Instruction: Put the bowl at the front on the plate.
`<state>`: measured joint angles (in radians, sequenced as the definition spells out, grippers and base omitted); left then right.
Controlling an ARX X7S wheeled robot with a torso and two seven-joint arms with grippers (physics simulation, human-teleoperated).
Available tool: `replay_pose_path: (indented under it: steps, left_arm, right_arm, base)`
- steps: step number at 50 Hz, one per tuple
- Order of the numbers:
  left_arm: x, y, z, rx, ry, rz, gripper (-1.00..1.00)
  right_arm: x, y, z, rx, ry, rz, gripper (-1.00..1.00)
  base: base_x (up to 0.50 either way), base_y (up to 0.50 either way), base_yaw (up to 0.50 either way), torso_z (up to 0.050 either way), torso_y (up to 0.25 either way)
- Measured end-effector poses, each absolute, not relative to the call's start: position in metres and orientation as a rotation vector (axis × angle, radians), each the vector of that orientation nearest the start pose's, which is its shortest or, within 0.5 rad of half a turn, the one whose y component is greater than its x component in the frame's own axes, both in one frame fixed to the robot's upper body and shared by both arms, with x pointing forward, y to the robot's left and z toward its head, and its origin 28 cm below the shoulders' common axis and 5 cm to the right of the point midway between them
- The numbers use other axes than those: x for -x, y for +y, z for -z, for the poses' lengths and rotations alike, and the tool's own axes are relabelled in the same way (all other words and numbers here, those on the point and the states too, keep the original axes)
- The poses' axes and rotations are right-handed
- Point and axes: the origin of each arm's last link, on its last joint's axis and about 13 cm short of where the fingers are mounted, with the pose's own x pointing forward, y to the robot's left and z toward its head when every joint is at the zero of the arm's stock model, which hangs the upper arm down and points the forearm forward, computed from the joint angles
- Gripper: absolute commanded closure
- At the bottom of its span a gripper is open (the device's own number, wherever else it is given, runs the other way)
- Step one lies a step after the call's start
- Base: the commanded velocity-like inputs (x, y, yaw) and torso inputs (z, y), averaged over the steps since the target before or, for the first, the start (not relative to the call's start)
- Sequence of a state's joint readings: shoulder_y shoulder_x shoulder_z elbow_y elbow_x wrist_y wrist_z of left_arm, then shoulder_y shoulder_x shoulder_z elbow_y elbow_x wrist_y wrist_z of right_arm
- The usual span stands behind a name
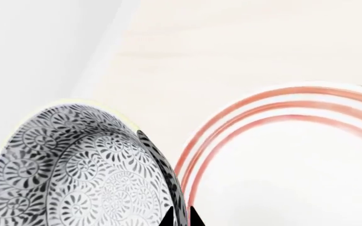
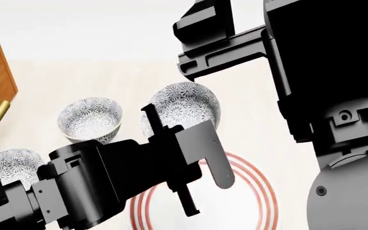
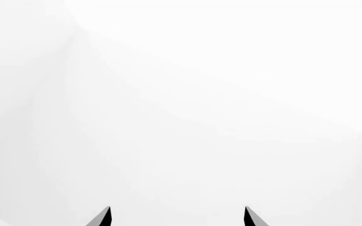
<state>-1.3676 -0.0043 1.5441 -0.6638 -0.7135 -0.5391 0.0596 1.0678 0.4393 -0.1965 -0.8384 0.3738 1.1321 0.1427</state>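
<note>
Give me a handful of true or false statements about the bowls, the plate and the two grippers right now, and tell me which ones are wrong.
1. The left gripper grips the bowl by its rim. True.
2. Three patterned bowls show in the head view. True: the held one, a second bowl and a third bowl.
3. The plate has blue rings. False: they are red.
4. The right gripper is shut on a bowl. False: its fingertips stand apart with nothing between them.
5. The held bowl sits in the plate's centre. False: the left wrist view shows it beside the plate's rim.
</note>
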Motion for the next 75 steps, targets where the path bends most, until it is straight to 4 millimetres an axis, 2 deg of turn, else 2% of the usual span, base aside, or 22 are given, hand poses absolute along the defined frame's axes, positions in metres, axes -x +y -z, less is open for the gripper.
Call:
replay_pose_path:
  steps: [16, 34, 57, 75]
  left_arm:
    - [-0.371, 0.086, -0.167, -0.96, 0.306, 0.81, 1.0]
    - [-0.364, 0.083, -0.178, -1.022, 0.377, 0.834, 1.0]
    - [-0.357, 0.073, -0.19, -1.042, 0.39, 0.995, 1.0]
    - [-0.359, 0.077, -0.181, -1.059, 0.423, 0.996, 1.0]
  right_arm:
    - [-0.229, -0.118, -0.328, 0.385, -0.661, -0.103, -1.0]
    - [-0.226, -0.122, -0.325, 0.375, -0.665, -0.088, -1.0]
    - [-0.225, -0.126, -0.322, 0.364, -0.665, -0.073, -1.0]
    - [-0.224, -0.127, -0.32, 0.36, -0.665, -0.063, -1.0]
  base:
    - [0.0, 0.0, 0.0, 0.0, 0.001]
    - [0.0, 0.0, 0.0, 0.0, 0.0]
    - [0.0, 0.0, 0.0, 0.0, 0.0]
    - [0.0, 0.0, 0.0, 0.0, 0.001]
